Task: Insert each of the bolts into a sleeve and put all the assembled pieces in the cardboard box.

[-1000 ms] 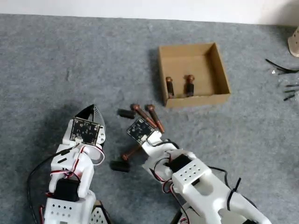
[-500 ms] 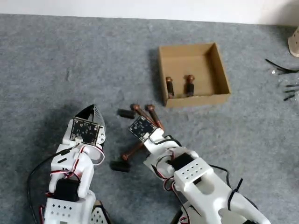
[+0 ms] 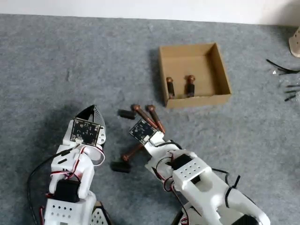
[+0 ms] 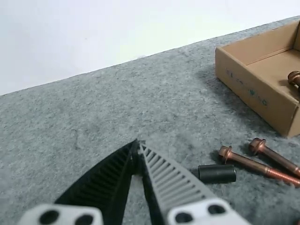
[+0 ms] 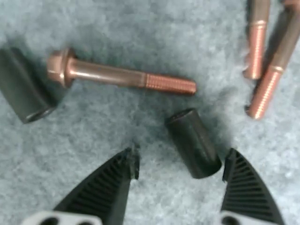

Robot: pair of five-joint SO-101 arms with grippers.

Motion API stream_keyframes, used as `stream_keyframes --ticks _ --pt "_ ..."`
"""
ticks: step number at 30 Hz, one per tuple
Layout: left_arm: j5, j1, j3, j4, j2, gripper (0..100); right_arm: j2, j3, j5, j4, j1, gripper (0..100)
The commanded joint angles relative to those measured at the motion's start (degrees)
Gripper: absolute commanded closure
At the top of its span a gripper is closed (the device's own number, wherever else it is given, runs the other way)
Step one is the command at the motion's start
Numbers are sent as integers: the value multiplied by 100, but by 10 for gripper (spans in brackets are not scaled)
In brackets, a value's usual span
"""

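Right tool [image 5: 182,159] is held wide just above the table [image 3: 56,56], jaws set either side of a black sleeve [image 5: 194,143] that lies loose and is not yet gripped. Left tool [image 4: 137,146] is closed and empty, off to the side. One bolt [image 5: 119,76] lies just beyond the sleeve, two more bolts [image 5: 255,47] nearby. Farther off, two assembled pieces [image 3: 190,86] are lodged in the cardboard box [image 3: 199,101]. Step judged: sleeve pick-up. Next, the jaws need to be closed squarely on it and a bolt then fed in.

box [image 3: 197,101]: two assemblies [image 3: 170,87] inside, at near wall | two bolts [image 3: 154,118] before box, sleeve [image 3: 126,114] left of them | third bolt [image 3: 132,151] farther forward, another sleeve [image 3: 120,167] beside it
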Motion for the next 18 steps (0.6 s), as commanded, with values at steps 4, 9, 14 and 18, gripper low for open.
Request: stream_keyframes --ticks 4,9,14,18 --pt "-9 -57 13 -79 -66 993 760 -884 35 356 75 739" --pt "-9 -40 22 -79 -66 993 769 -954 53 356 75 739" --pt "-9 -57 22 -79 -66 993 804 -954 62 356 75 757" --pt "-9 -57 22 -88 -66 993 804 -963 62 347 75 916"
